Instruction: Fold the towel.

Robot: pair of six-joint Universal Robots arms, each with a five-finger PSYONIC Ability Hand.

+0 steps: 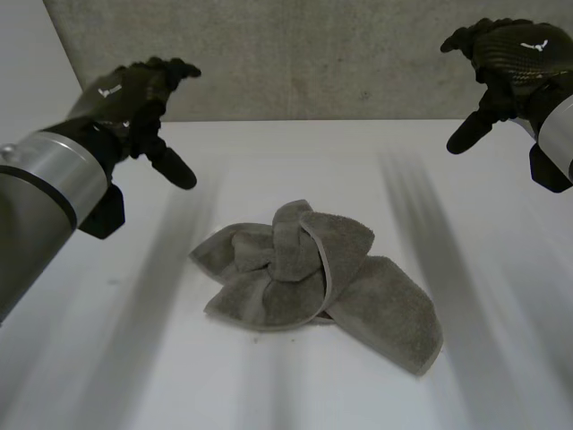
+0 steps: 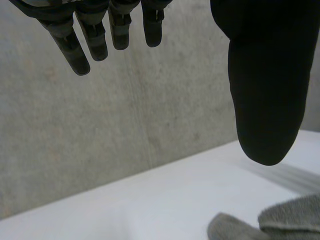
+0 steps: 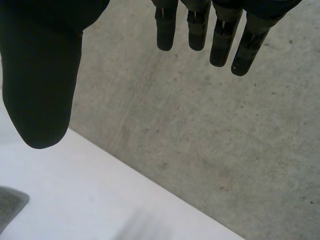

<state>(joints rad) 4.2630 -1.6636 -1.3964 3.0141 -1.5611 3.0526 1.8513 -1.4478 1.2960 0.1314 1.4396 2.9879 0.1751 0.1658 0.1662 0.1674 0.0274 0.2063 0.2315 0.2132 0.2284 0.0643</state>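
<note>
A grey towel (image 1: pixel 309 273) lies crumpled in a heap on the middle of the white table (image 1: pixel 134 358), one flap spread toward the front right. My left hand (image 1: pixel 134 94) hovers above the table's far left, open, well clear of the towel. My right hand (image 1: pixel 515 54) hangs high at the far right, open and empty too. In the left wrist view the fingers (image 2: pixel 82 37) and thumb (image 2: pixel 267 85) are spread, with a towel edge (image 2: pixel 285 220) below the thumb. In the right wrist view the thumb (image 3: pixel 42 85) and fingers (image 3: pixel 225 35) are apart above a towel corner (image 3: pixel 10 205).
A grey concrete wall (image 1: pixel 313 54) rises behind the table's far edge. Bare white tabletop surrounds the towel on all sides.
</note>
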